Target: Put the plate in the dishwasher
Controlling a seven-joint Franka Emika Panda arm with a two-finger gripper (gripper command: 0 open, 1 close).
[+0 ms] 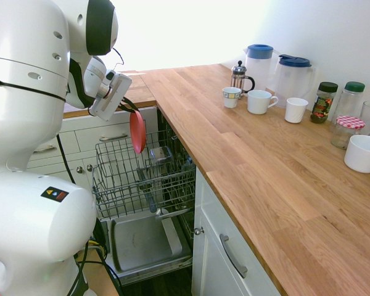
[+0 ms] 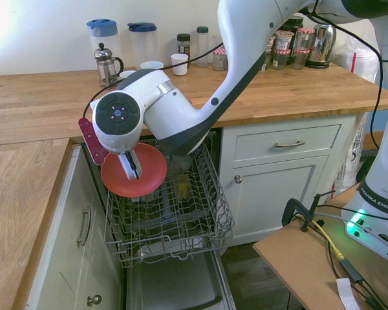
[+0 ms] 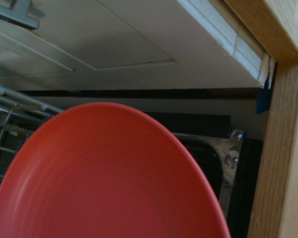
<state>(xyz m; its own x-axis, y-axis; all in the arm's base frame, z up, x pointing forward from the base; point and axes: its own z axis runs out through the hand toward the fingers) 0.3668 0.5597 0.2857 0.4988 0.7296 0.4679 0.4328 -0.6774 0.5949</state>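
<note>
Wooden tabletop (image 1: 246, 160) runs along the wall with a bunch of stuff at the back: a French press (image 1: 239, 76), two blue-lidded jugs (image 1: 259, 65), three white mugs (image 1: 260, 102), some jars (image 1: 324, 102) and a white bowl (image 1: 363, 153). White cabinet drawers (image 2: 290, 143) sit underneath, and a kettle (image 2: 321, 44) is near the far end.
</note>
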